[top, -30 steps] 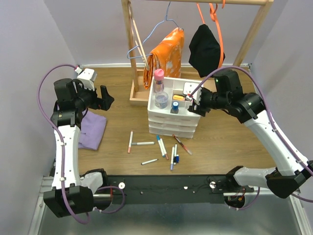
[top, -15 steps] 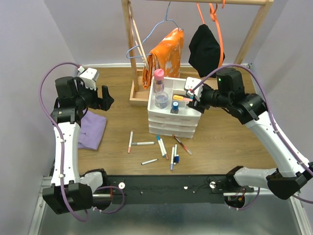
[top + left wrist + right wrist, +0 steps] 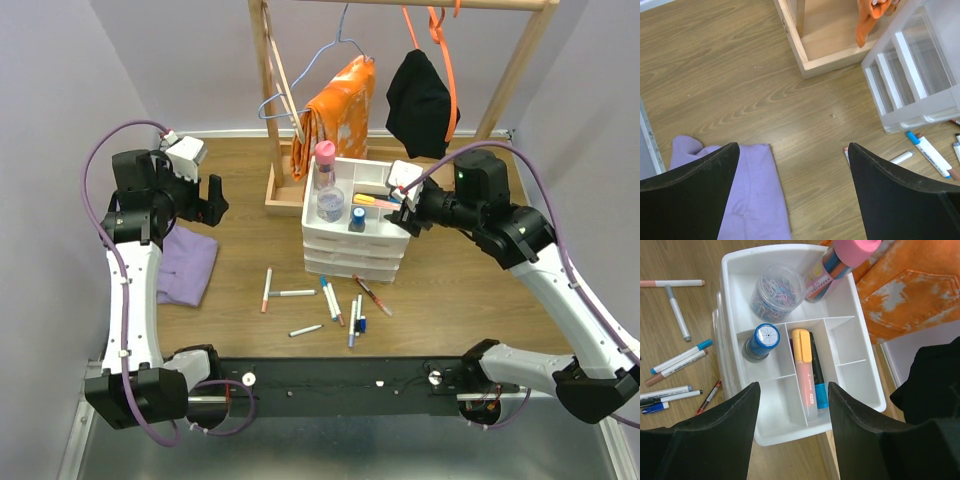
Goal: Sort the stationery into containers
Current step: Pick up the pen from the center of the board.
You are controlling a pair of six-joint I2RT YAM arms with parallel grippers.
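Observation:
The white divided tray (image 3: 345, 172) tops a small white drawer unit in mid-table. In the right wrist view the tray (image 3: 740, 260) holds an orange highlighter (image 3: 804, 375) beside a black and blue marker (image 3: 817, 375), a blue-capped bottle (image 3: 762, 340), a clear jar of clips (image 3: 779, 290) and a pink-capped bottle (image 3: 840, 260). My right gripper (image 3: 408, 215) hovers open and empty over the tray's right end (image 3: 793, 385). Several loose pens (image 3: 330, 298) lie on the table in front of the drawers. My left gripper (image 3: 215, 200) is open and empty, high at the left (image 3: 792, 147).
A purple cloth (image 3: 185, 265) lies at the left, under my left gripper (image 3: 750, 200). The wooden clothes-rack base (image 3: 285, 195) stands behind the drawers, with orange (image 3: 340, 110) and black (image 3: 420, 95) cloths hanging above. The drawer unit (image 3: 910, 85) and several pens (image 3: 927, 150) show in the left wrist view.
My right gripper has risen slightly, still over the tray's right end. The left arm has barely shifted.

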